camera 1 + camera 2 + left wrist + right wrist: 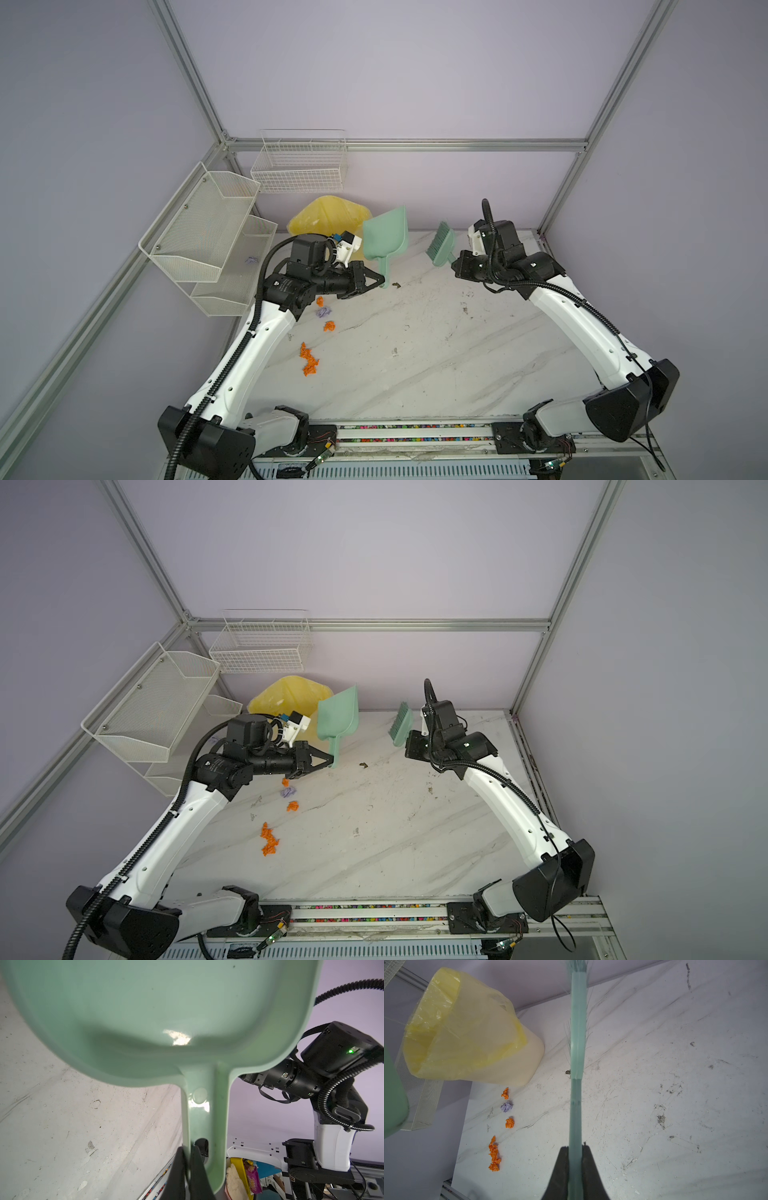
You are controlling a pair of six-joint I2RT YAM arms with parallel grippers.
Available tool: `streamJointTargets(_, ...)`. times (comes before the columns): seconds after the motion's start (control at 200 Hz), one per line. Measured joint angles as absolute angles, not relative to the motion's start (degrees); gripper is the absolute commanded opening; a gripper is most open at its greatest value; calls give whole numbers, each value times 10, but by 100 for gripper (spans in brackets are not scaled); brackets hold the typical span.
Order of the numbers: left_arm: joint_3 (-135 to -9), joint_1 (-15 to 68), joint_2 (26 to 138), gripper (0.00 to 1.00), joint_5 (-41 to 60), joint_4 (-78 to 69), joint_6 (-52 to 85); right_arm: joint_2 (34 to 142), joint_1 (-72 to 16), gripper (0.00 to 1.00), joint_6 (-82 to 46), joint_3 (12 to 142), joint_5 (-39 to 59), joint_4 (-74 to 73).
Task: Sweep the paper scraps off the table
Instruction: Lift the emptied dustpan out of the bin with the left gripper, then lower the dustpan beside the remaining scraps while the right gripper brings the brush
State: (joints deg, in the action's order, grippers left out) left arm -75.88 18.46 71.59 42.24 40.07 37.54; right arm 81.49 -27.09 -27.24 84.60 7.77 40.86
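Orange and lavender paper scraps (329,326) (293,806) (509,1122) lie in a loose line on the left of the white marble table (436,353), with a clump of orange ones (308,359) (493,1155) nearer the front. My left gripper (383,279) (332,759) (188,1149) is shut on the handle of a mint-green dustpan (384,235) (155,1012), which is raised with its pan pointing up and empty. My right gripper (453,264) (575,1148) is shut on the handle of a green brush (441,244) (578,1043), held up at the back, away from the scraps.
A bin lined with a yellow bag (328,216) (467,1032) stands at the back left, behind the dustpan. White mesh shelves (208,232) hang off the left frame, with one lavender scrap (251,260) inside. A wire basket (301,166) hangs on the back wall.
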Motion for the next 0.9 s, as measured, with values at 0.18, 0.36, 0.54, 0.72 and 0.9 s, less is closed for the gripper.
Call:
streamJointTargets(0.18, -785, 220, 738, 0, 382, 443, 322, 815, -269, 0, -281, 817, 78, 400)
streamJointTargets(0.36, -787, 262, 744, 0, 340, 475, 281, 817, -269, 0, -283, 811, 83, 391)
streamJointTargets(0.54, -787, 308, 754, 0, 291, 493, 259, 823, -269, 0, -281, 811, 95, 376)
streamJointTargets(0.72, -787, 347, 762, 0, 249, 511, 252, 825, -267, 0, -276, 811, 106, 366)
streamJointTargets(0.9, -787, 378, 764, 0, 213, 528, 249, 825, -267, 0, -273, 810, 117, 366)
